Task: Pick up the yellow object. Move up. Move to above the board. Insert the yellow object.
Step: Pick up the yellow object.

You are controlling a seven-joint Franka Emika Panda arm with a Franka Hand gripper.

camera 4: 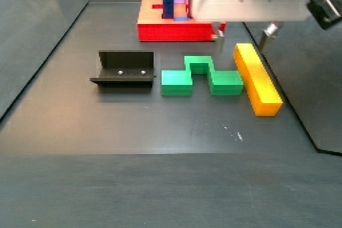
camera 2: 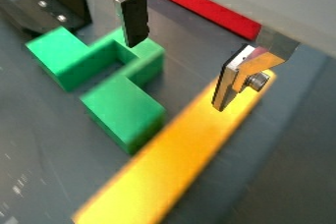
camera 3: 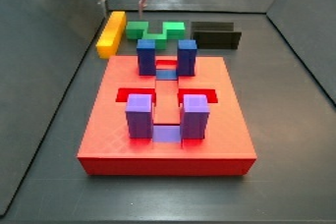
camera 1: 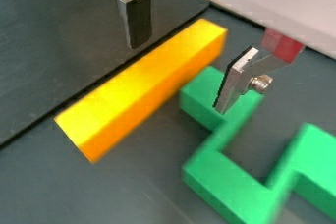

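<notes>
My gripper (camera 1: 184,56) hangs with its fingers apart over the far end of the yellow bar (camera 1: 141,87), which lies on the floor beside the green notched block (camera 2: 100,81), near the red board (camera 3: 165,122); no writing is readable

The light is bright and even, with soft shadows under the gripper (camera 1: 184,56), which hangs a little way above the floor. The wrist pictures look a bit fuzzy. The floor (camera 4: 147,122) shines a little.
</notes>
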